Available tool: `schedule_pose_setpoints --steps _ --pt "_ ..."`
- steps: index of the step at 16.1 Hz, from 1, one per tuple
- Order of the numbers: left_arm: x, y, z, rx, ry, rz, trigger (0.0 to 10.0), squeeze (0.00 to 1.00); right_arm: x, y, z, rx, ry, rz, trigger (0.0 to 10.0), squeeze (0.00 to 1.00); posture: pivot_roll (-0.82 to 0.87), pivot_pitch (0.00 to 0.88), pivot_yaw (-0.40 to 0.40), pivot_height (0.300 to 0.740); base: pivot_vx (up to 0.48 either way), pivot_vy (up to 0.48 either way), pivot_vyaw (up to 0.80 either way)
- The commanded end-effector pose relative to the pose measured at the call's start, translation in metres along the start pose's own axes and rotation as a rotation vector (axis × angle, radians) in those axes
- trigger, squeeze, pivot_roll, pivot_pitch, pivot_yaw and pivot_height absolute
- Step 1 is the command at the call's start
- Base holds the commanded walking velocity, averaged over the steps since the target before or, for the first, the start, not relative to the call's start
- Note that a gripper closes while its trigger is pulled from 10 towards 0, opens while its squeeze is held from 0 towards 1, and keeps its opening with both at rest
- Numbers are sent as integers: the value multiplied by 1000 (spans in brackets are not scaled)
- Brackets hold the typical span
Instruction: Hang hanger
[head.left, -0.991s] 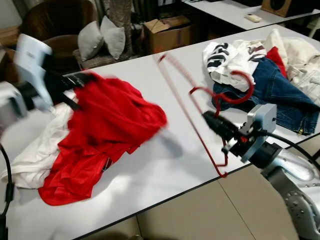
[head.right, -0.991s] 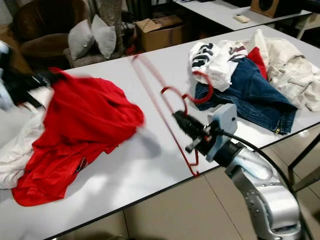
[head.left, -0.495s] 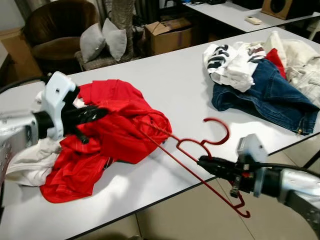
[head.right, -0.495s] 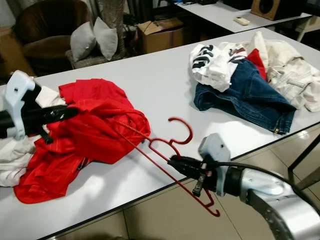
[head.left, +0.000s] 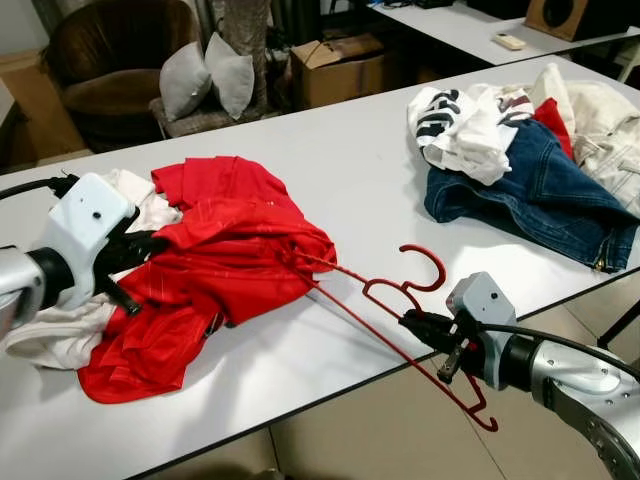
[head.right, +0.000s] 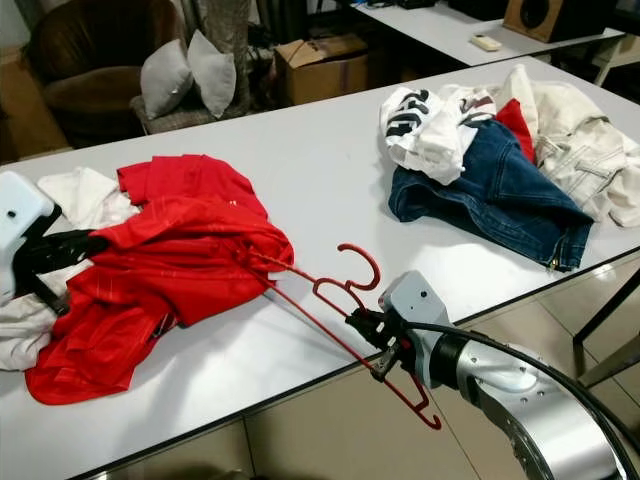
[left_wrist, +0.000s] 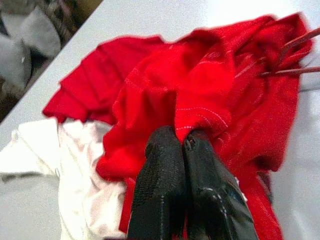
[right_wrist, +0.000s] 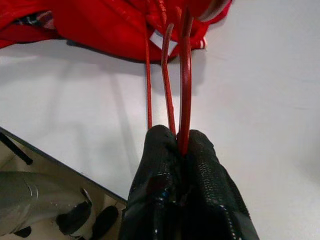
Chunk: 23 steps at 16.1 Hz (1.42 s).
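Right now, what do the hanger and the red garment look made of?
Red hanger: thin rod, smooth glossy red, probably coated wire; could be plastic. Right gripper clamps it. Red garment: soft matte woven fabric with faint light stripes, crumpled in folds; left gripper pinches it.

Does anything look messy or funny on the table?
Yes. The red hanger sticks out past the table edge, one end poked into the crumpled red shirt. The right gripper pinches the hanger and the left gripper pinches the shirt. More clothes lie heaped at the far corner.
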<state>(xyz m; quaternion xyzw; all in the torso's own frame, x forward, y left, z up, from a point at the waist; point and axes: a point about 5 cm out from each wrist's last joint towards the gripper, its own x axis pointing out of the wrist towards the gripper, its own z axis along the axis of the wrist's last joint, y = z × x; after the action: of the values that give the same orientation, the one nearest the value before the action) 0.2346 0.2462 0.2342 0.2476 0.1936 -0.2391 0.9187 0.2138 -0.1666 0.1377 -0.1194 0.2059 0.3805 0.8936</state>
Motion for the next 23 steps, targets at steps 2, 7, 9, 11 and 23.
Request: schedule_pose_setpoints --steps 2,7,9,11,23 --pt "-6 0 3 -2 -17 -11 0 0 1 0 2 -17 28 -9 10000 0 -132 13 94 740 0 0 0" --pt "-6 -40 9 -26 -75 -316 0 0 20 -41 38 11 -127 -282 10000 0 -143 6 98 740 0 0 0" --pt "1 -2 32 -7 -250 -18 0 0 24 -45 82 0 -398 -287 10000 0 -133 0 89 740 0 0 0" --pt "-24 41 72 -56 -613 329 0 0 21 -31 123 -5 -647 -208 10000 0 -122 0 82 740 0 0 0" --pt "-3 3 28 -80 -421 151 0 0 36 0 42 1 -257 39 10000 0 -124 0 77 740 0 0 0"
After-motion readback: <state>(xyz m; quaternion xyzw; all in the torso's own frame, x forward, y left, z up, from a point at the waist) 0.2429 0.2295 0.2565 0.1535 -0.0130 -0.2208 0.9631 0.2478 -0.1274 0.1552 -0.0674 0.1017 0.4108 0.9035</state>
